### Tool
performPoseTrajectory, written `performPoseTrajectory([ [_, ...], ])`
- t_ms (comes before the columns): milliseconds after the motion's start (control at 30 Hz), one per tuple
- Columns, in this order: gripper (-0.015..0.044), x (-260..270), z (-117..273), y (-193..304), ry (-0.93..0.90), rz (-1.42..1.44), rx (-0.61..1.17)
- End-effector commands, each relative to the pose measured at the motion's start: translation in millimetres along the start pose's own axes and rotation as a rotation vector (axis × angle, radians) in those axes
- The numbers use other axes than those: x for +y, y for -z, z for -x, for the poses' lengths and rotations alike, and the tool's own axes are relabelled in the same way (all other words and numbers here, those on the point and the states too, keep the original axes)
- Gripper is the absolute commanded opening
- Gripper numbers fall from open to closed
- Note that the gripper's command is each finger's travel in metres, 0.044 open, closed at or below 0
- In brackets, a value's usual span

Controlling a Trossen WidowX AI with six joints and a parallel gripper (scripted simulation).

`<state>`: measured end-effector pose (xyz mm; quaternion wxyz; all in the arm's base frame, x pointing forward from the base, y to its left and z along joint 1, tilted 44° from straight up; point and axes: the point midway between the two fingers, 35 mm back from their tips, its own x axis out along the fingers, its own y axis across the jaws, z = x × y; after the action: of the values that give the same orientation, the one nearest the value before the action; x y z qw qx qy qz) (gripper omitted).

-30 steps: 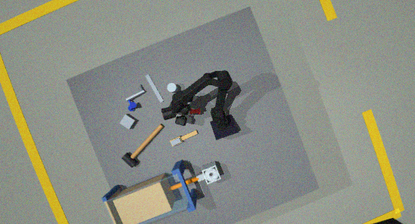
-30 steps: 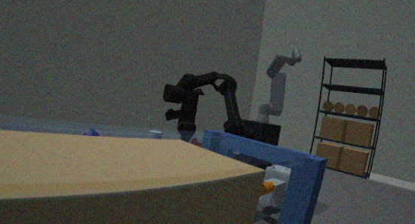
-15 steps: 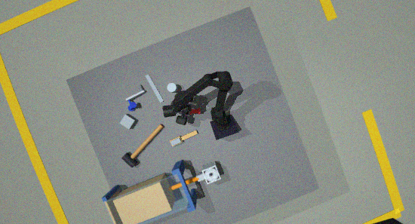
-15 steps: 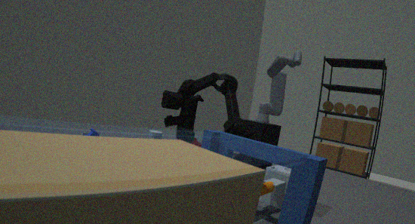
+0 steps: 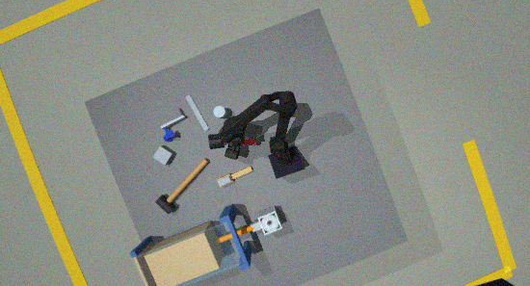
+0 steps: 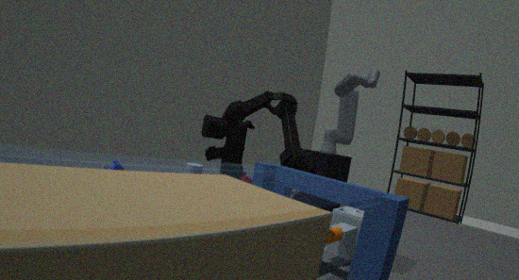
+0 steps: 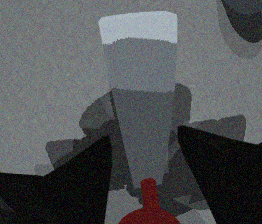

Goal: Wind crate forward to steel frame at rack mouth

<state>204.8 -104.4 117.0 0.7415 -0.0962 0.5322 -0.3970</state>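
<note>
The hand (image 5: 234,150) (image 7: 144,137) is partly spread around a grey post (image 7: 144,65), above the tabletop (image 5: 337,199).

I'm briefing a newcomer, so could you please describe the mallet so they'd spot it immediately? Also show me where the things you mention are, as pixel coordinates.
From the blue frame (image 5: 239,243), look up and left across the bench. The mallet (image 5: 187,181) lies there, its wooden handle longer than the nearby brush's (image 5: 234,176), its head black.

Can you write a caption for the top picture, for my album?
The robot's black hand reaches down beside tools, near a tan crate.
</note>
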Motion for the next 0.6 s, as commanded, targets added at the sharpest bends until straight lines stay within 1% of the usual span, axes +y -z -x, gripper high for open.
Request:
performPoseTrajectory([
  [0, 0.0125, -0.2, 0.3, -0.2, 0.0, -0.003, 0.0],
  [33, 0.0099, -0.2, 0.3, -0.2, 0.0, -0.003, 0.0],
  [367, 0.0032, -0.2, 0.3, -0.2, 0.0, -0.003, 0.0],
  [400, 0.0006, -0.2, 0.3, -0.2, 0.0, -0.003, 0.0],
  [567, 0.0, 0.3, 2.2, -0.6, -0.001, -0.003, -0.001],
])
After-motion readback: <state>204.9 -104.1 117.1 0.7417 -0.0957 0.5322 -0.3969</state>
